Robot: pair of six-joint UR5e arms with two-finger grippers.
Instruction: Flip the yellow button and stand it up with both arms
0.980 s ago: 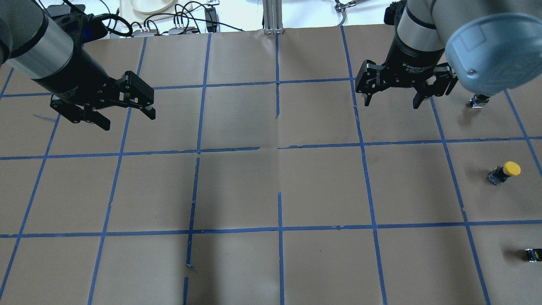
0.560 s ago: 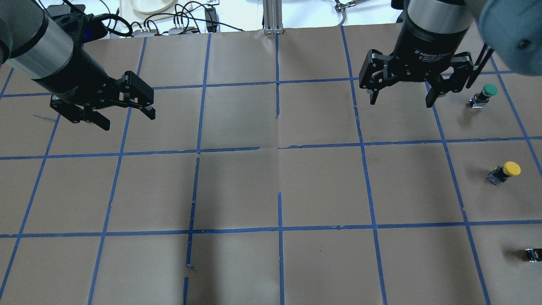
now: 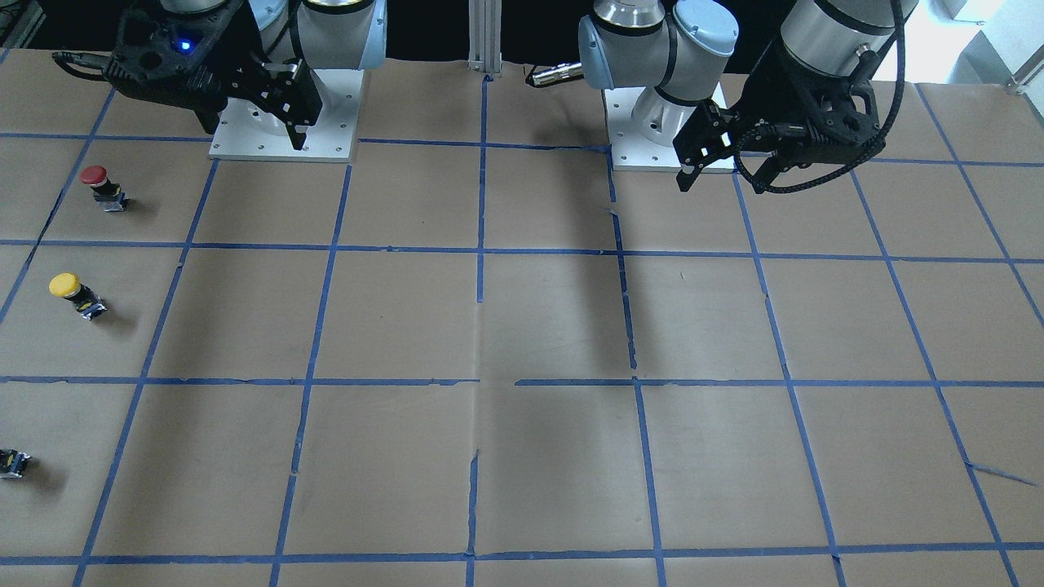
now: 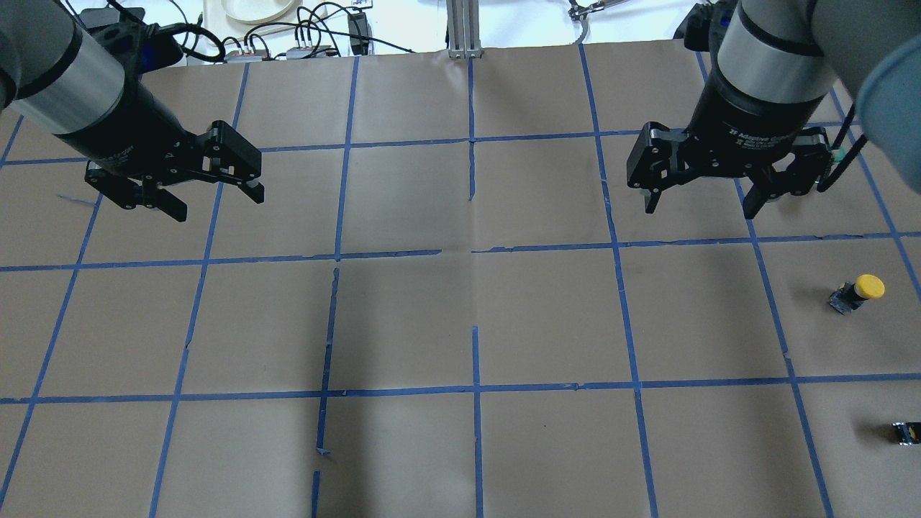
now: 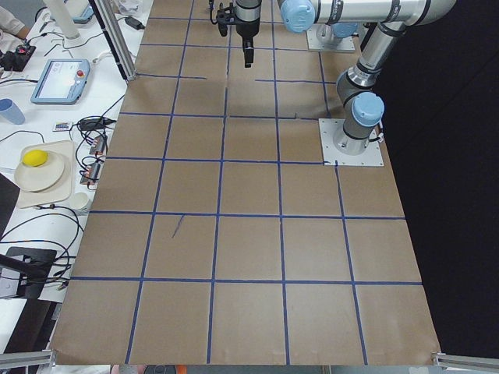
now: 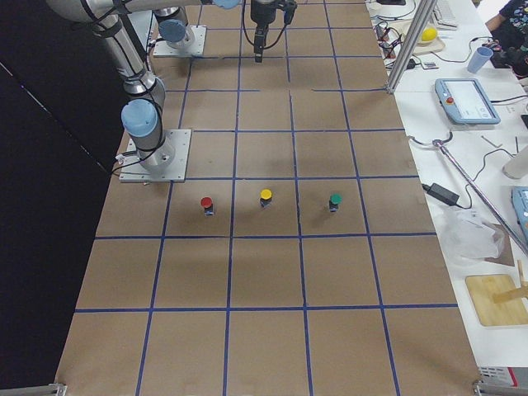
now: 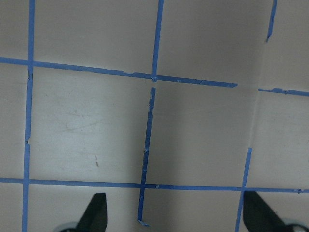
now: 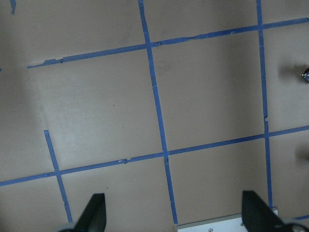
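The yellow button [image 4: 856,291] stands tilted on the brown paper near the table's right side, cap up and to the right. It also shows in the front view [image 3: 73,293] and the right side view [image 6: 266,198]. My right gripper [image 4: 700,210] is open and empty. It hangs above the table well to the far left of the button, apart from it; the front view shows it too [image 3: 253,130]. My left gripper [image 4: 216,205] is open and empty over the far left of the table, also in the front view [image 3: 722,186].
A red button [image 3: 98,183] and a green button [image 6: 335,200] stand in line on either side of the yellow one. A small dark part [image 4: 905,432] lies at the right edge. Blue tape lines grid the paper. Cables and a plate [image 4: 252,8] lie beyond the far edge.
My right gripper has moved right and toward the robot, and now covers most of the green button in the overhead view. The left arm and the yellow button have not moved.
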